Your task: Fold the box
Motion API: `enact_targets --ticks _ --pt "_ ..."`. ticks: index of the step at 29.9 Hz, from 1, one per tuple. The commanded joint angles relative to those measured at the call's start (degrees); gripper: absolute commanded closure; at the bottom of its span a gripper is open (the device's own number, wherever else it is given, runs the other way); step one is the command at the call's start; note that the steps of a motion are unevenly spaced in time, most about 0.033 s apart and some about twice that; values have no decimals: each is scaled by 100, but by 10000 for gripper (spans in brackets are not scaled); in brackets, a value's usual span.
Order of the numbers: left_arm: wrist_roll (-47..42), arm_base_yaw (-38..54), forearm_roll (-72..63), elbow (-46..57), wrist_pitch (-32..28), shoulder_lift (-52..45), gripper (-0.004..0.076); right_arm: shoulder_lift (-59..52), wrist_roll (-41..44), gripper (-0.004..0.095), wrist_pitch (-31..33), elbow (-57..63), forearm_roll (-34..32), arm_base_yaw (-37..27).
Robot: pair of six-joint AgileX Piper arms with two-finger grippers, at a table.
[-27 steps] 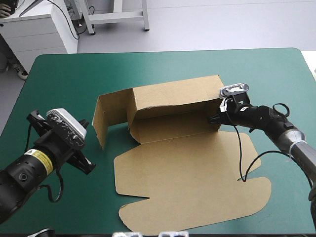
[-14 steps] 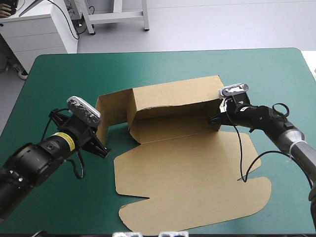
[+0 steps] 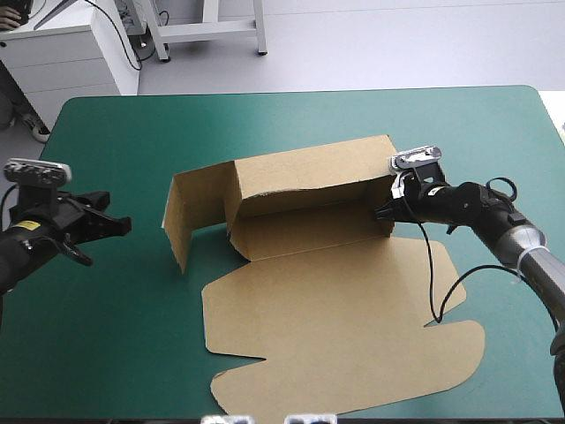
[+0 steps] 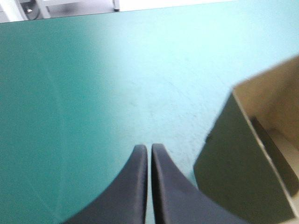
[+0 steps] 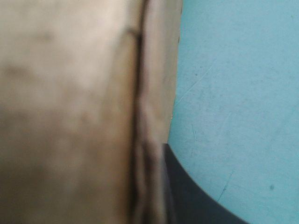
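Your left gripper (image 3: 122, 227) pulls back from the box (image 3: 309, 190). Just before, it was close against the raised left flap (image 3: 181, 216); now it sits out by the table's (image 3: 265, 124) left edge, well apart from the board, pointing toward that flap.

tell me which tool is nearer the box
Right. The right tool is shut on the box at its right end; the left tool, shut, hangs apart from its left wall.

Bright, even light from above fills the high view. The box (image 3: 300, 190) holds a soft shadow inside its raised walls. In the left wrist view, pale glare washes the teal-green cover (image 4: 187, 70).
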Motion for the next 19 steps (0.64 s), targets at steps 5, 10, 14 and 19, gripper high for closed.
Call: enact_targets --ticks 5,10,14,19 --pt "282 667 -946 -148 -405 -3 708 -139 1311 925 1174 -885 -1128 5" --pt "328 667 -961 -148 -488 133 708 -139 2187 925 2395 -1661 -1917 5" --pt "338 552 -938 -148 -611 221 708 -139 2447 925 3467 -2197 -2003 5" --pt "386 419 -894 -148 -747 302 708 -179 2854 920 4531 -2506 -2426 5"
